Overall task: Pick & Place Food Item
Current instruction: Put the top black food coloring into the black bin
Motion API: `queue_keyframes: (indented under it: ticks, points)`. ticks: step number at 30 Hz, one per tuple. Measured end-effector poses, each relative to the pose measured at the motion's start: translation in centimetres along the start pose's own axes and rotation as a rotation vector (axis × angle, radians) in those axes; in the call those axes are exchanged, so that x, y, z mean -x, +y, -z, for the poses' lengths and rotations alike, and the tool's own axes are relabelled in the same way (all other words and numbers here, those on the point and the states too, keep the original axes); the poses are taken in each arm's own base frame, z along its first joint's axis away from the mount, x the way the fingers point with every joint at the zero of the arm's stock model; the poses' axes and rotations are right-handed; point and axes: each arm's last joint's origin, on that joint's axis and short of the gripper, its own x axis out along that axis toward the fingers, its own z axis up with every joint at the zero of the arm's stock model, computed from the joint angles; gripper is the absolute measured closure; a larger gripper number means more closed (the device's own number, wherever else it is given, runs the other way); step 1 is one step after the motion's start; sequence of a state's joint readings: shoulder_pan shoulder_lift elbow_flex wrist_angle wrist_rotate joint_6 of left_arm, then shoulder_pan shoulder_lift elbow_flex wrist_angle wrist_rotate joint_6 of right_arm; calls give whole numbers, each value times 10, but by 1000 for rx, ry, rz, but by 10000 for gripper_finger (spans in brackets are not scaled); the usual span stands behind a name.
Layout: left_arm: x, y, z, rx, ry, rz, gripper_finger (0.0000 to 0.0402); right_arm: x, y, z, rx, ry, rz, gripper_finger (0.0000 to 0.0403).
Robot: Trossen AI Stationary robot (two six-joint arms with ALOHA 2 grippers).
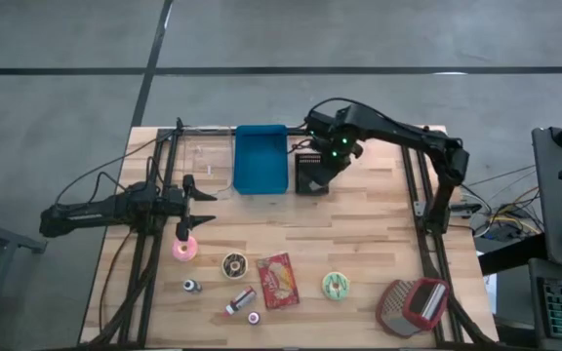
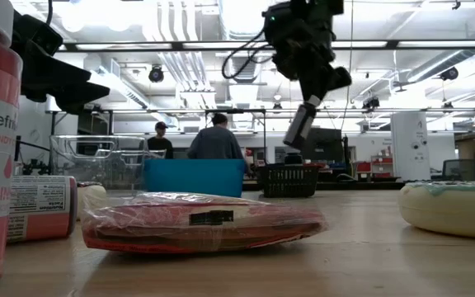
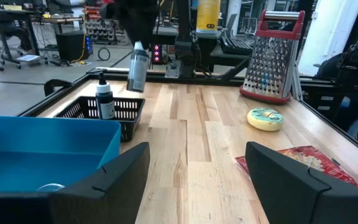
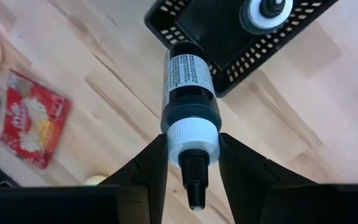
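Observation:
My right gripper (image 4: 192,163) hangs over the far middle of the table, shut on a small dark bottle (image 4: 188,81) with a white cap and a black nozzle. The bottle (image 2: 301,124) hangs above the near edge of a black mesh basket (image 1: 310,175). A second dark bottle (image 3: 104,99) stands upright in that basket. A red snack packet (image 1: 279,281) lies flat near the table's front. My left gripper (image 1: 198,192) waits open at the table's left side, with nothing between its fingers. My right gripper pinches the bottle's white cap (image 4: 192,134) between its two fingers, the nozzle pointing back toward the wrist. The fingers come from above, slanting down, and lie along the bottle. The bottle's body hangs tilted below the fingertips, clear of the basket and the table.
A blue bin (image 1: 261,158) stands left of the basket. Near the front lie a pink doughnut (image 1: 183,250), a green-iced doughnut (image 1: 336,285), a red-framed grater (image 1: 413,304) and several small jars. People stand in the room beyond the table's far edge.

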State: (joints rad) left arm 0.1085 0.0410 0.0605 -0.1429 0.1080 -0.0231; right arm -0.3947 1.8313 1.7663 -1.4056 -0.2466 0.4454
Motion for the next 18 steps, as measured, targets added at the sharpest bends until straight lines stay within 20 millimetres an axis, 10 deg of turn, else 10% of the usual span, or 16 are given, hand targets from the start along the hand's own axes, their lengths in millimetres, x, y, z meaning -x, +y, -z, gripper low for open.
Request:
queue_keyframes:
  ticks: [18]
  points:
    - [0,0,0,0,1,-2,129,19,2,-59,386,-73,208,283]
